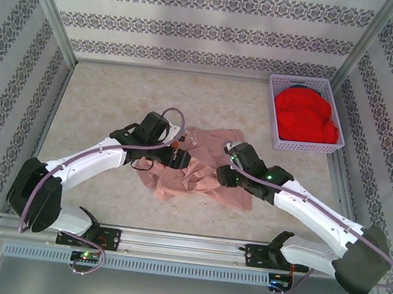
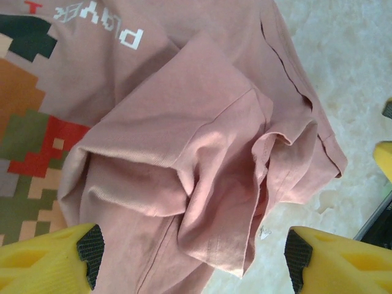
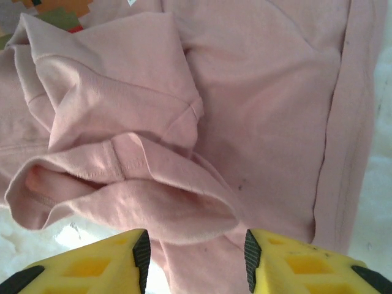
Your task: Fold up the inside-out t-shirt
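Note:
The inside-out t-shirt (image 1: pixel 203 184), dusty pink, lies crumpled at the table's middle between both arms. My left gripper (image 1: pixel 179 159) hovers over its left part. In the left wrist view the gripper (image 2: pixel 195 257) is open wide above a bunched fold and hem of the t-shirt (image 2: pixel 184 122), and a blocky orange, green and red print (image 2: pixel 37 141) shows at the left. My right gripper (image 1: pixel 225 173) is over the shirt's right part. In the right wrist view the gripper (image 3: pixel 196 254) stands open above a rolled sleeve cuff (image 3: pixel 122 196), with the pads clear of the cloth.
A white basket (image 1: pixel 272 117) at the back right holds a bright red garment (image 1: pixel 304 116). Patterned walls close in the table on three sides. Bare pale tabletop (image 1: pixel 109 100) lies to the left and behind the shirt.

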